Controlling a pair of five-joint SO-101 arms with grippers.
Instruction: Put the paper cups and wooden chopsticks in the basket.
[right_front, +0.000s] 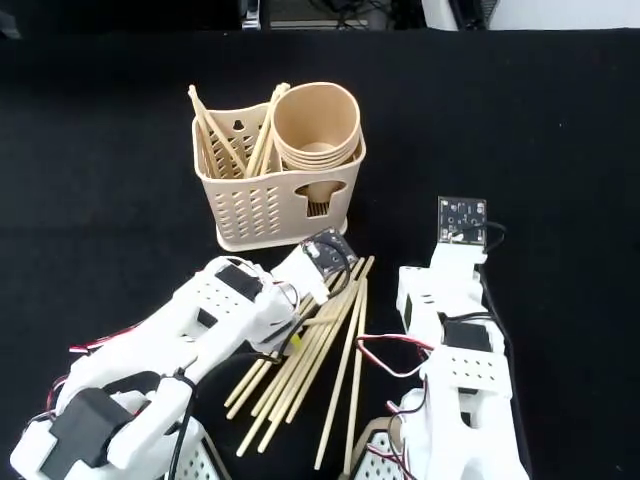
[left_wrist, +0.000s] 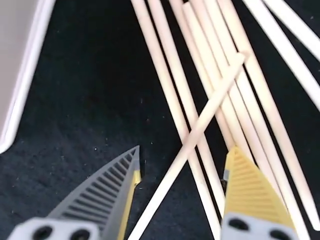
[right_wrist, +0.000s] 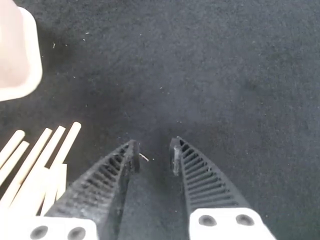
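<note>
Black cloth covers the table (right_front: 100, 150), whose basket (right_front: 270, 212) holds the paper cups (right_front: 315, 125), while in front of the basket the left gripper (left_wrist: 185, 150) straddles the loose wooden chopsticks (right_front: 322, 350), jaws spread, likely needing to pinch one next; the right gripper (right_wrist: 152, 145) rests nearby, slightly parted, empty.

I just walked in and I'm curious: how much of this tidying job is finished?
Done: the paper cups sit stacked in the basket, with a few chopsticks in its other compartment. In hand: the left gripper is open over the loose chopsticks on the table, one crossed stick between its fingers, ungripped. The right gripper is open over bare table. Left: that whole loose pile.
</note>
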